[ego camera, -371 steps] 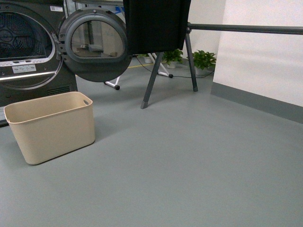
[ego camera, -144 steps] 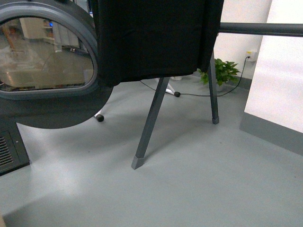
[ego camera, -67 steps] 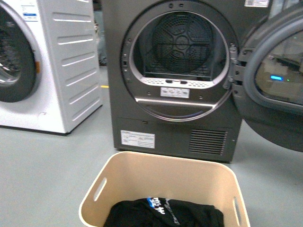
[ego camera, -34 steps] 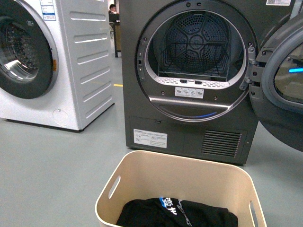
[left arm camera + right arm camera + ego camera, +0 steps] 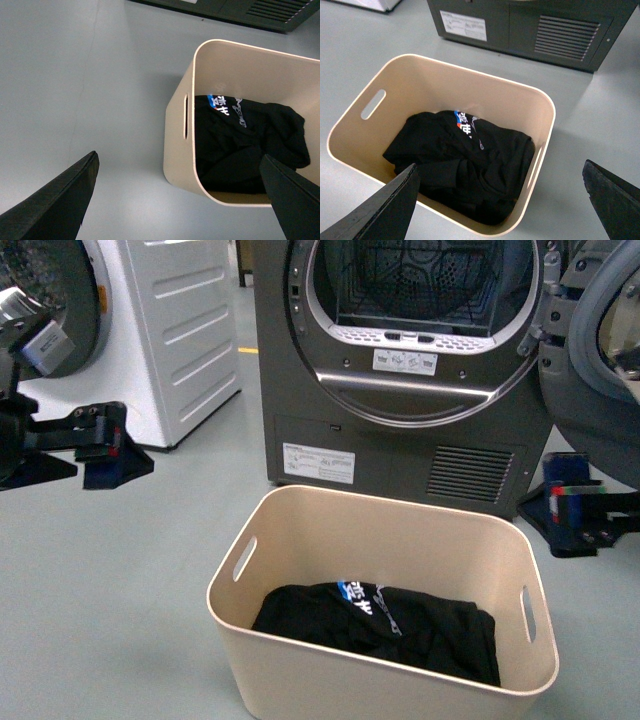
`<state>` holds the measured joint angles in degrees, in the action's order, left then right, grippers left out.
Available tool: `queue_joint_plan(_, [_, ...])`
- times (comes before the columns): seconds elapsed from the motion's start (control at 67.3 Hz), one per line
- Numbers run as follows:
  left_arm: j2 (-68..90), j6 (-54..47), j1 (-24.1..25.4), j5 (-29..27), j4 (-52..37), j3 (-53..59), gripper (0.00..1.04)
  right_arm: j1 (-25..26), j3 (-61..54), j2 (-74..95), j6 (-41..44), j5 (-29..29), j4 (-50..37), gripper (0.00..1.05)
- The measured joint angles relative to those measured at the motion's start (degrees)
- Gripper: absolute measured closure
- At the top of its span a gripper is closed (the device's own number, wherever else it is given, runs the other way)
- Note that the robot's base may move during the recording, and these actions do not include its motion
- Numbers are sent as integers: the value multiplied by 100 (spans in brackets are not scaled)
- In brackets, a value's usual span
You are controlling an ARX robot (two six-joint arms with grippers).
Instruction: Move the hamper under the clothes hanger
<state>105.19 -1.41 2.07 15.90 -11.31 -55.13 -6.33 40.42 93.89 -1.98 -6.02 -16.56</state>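
The beige hamper [image 5: 318, 672] stands on the grey floor in front of the dark grey dryer and holds a black garment [image 5: 400, 625] with blue and white print. My left gripper [image 5: 110, 445] is open, out to the left of the hamper and apart from it. My right gripper [image 5: 572, 512] is open, to the right of the hamper near its far right corner. In the left wrist view my left gripper [image 5: 177, 156] hangs above the hamper's [image 5: 175, 145] short end with the slot handle. In the right wrist view my right gripper [image 5: 500, 165] hangs above the hamper [image 5: 420, 80]. The clothes hanger is out of view.
The dark grey dryer [image 5: 400, 455] stands just behind the hamper, its round door [image 5: 605, 360] swung open at the right. A white washing machine [image 5: 185, 330] stands at the left. Grey floor [image 5: 100, 600] lies to the hamper's left.
The front view swung from the rack to the dryer and hamper, then tilted down. Both grippers have come into view on either side of the hamper.
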Motion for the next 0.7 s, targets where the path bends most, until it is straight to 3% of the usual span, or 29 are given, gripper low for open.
queue_joint_plan(0.238, [1300,9,-299,-50,2,-844,7,0,1060,1788,-120,879,46,8])
queue_joint_plan(0.698, [2503,52,-442,-22,59,-1547,7,273,1899,3182,-286,1440,149,8])
